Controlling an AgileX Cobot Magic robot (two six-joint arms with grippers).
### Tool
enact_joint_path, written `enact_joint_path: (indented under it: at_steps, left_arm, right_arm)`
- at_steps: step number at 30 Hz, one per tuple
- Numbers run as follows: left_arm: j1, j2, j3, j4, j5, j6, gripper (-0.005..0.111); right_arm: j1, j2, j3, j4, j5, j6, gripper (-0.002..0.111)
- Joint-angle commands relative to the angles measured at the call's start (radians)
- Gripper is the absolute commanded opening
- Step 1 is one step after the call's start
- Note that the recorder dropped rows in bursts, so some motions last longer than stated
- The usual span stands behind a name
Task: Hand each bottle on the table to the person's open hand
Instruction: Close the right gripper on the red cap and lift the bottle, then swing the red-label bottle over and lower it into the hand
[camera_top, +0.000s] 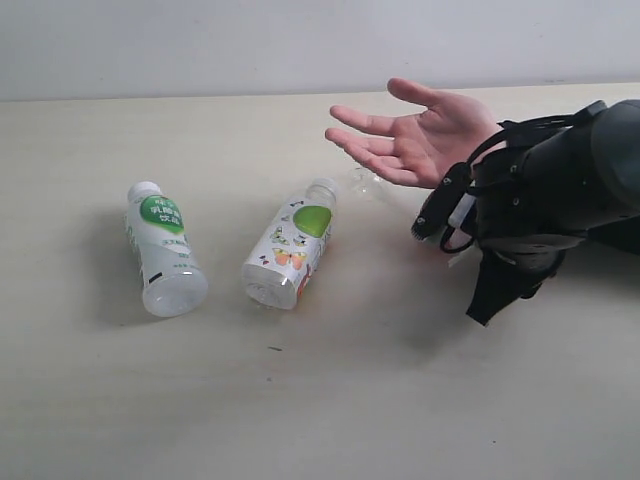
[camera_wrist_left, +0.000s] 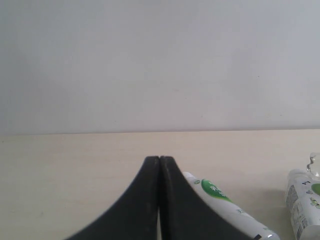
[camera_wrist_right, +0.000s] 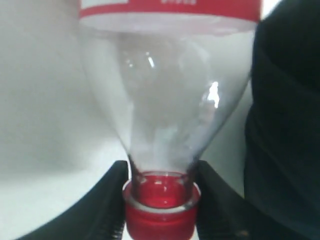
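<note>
Exterior view: showing a green-labelled bottle (camera_top: 162, 250) and a fruit-print bottle (camera_top: 290, 248) lying on the surface (camera_top: 300, 420), near the person's open hand (camera_top: 420, 135), held palm up. Left wrist view: showing the left gripper (camera_wrist_left: 159, 165) pressed fully closed, holding nothing. Right wrist view: showing the right gripper (camera_wrist_right: 161, 177) clamping the neck of a clear red-capped bottle (camera_wrist_right: 165, 100).

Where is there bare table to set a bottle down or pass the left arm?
Free: the foreground strip of table, camera-side of the left bottle and middle bottle, plus the table's left end. Crowded: the right, where open hand and right arm sit close.
</note>
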Motion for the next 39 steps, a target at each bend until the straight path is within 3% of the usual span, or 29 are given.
enact_joint_path:
  at_steps: [1,18,31,39]
  left_arm:
    - [0.003,-0.006,0.003,-0.006,-0.007,0.0,0.0]
    - [0.003,-0.006,0.003,-0.006,-0.007,0.0,0.0]
    - [0.003,-0.006,0.003,-0.006,-0.007,0.0,0.0]
    - [0.003,-0.006,0.003,-0.006,-0.007,0.0,0.0]
  right_arm:
    - [0.001,-0.067,-0.004,0.148,0.049,-0.14,0.0]
    - [0.001,-0.38,-0.002,0.752,0.46,-0.554,0.0]
    - [0.001,-0.675,-0.002,0.836,0.509,-0.616,0.0]
    - [0.001,-0.841,-0.002,0.995,0.509,-0.707,0.0]
